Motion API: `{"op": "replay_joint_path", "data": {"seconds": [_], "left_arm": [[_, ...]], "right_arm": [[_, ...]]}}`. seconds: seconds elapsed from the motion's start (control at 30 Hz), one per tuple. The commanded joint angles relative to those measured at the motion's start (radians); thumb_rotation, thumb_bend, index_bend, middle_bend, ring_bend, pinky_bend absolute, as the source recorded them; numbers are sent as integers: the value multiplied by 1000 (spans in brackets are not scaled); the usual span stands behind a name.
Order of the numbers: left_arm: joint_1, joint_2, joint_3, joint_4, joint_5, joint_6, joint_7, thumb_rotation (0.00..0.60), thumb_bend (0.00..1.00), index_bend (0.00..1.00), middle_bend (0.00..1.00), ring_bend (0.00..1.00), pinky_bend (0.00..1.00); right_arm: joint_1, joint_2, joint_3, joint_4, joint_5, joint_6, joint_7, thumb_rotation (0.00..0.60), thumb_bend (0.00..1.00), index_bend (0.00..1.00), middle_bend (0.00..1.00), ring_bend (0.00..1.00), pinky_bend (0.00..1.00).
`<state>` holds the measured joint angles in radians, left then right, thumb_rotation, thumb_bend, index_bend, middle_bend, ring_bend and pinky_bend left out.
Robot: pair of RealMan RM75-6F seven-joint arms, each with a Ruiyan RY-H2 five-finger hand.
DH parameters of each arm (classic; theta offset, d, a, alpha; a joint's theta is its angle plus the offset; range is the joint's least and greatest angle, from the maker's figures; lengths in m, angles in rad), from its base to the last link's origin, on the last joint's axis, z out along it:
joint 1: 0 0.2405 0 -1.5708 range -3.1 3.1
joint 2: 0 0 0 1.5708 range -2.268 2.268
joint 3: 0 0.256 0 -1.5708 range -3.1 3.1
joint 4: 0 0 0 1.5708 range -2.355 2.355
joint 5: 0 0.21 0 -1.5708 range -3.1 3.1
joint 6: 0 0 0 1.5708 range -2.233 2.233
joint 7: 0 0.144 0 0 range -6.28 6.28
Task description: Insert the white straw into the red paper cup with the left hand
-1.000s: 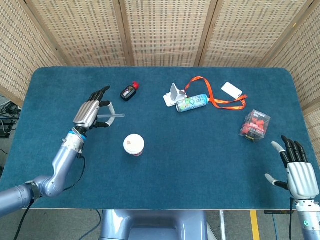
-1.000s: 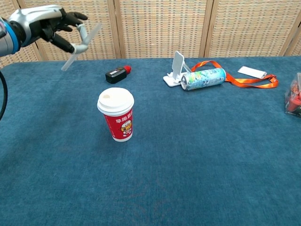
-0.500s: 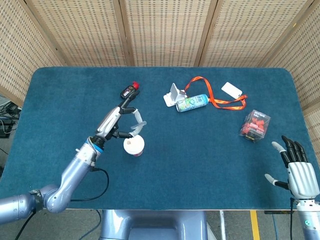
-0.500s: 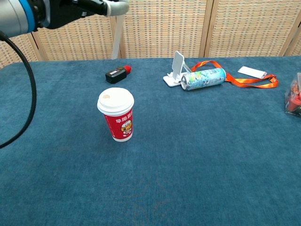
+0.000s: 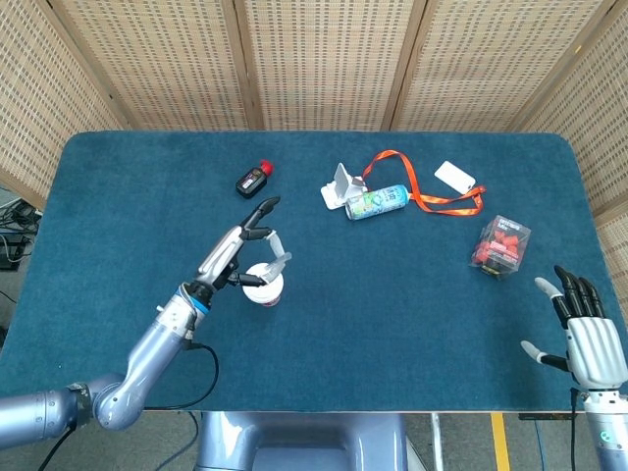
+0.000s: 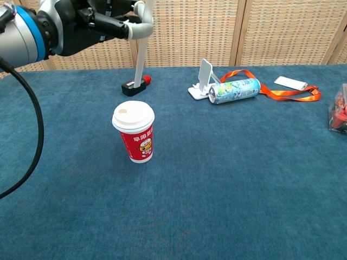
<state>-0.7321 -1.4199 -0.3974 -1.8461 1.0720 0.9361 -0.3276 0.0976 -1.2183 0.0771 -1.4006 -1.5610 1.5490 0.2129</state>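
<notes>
- Right hand [image 5: 587,343] at near worktop [image 5: 412,324] edge, fingers spread, holding nothing.
- Cup [image 6: 134,131] upright, lid hole uncovered.
- Left hand [image 6: 95,21] pinching straw [image 6: 140,57], now swung upright above cup, lowered since half a second ago; tip not yet in hole.
- Open room right of cup; bottle [image 5: 253,179], can [image 5: 378,201] well behind.

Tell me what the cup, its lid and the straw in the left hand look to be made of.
Red paper cup: looks like matte printed paper, with a red wall and a printed graphic. Its white lid: probably smooth moulded plastic, with a raised rim and a sip hole. White straw: thin, straight, pale tube, held upright by the left hand; plastic or paper, I cannot tell which.
</notes>
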Motion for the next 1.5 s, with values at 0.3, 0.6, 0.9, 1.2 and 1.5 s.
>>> {"op": "replay_joint_path", "data": {"seconds": [0.3, 0.6, 0.9, 1.2, 1.5], "left_arm": [[58, 7, 53, 29, 79, 12, -126, 600, 439, 694, 0, 0, 0], [73, -1, 70, 84, 116, 8, -196, 600, 439, 702, 0, 0, 0], [66, -19, 73, 116, 128, 1, -223, 600, 439, 708, 0, 0, 0], [60, -19, 73, 115, 139, -3, -233, 600, 439, 712, 0, 0, 0], [60, -31, 85, 137, 137, -6, -235, 600, 439, 715, 0, 0, 0]], "right_arm": [[0, -1, -4, -6, -11, 7, -12, 600, 60, 189, 0, 0, 0], [1, -4, -5, -6, -12, 6, -19, 600, 59, 190, 0, 0, 0], [2, -6, -5, -4, -10, 4, -20, 600, 60, 189, 0, 0, 0], [2, -7, -6, -5, -13, 5, -22, 600, 59, 190, 0, 0, 0], [4, -9, -8, -3, -14, 2, -20, 600, 60, 189, 0, 0, 0]]}}
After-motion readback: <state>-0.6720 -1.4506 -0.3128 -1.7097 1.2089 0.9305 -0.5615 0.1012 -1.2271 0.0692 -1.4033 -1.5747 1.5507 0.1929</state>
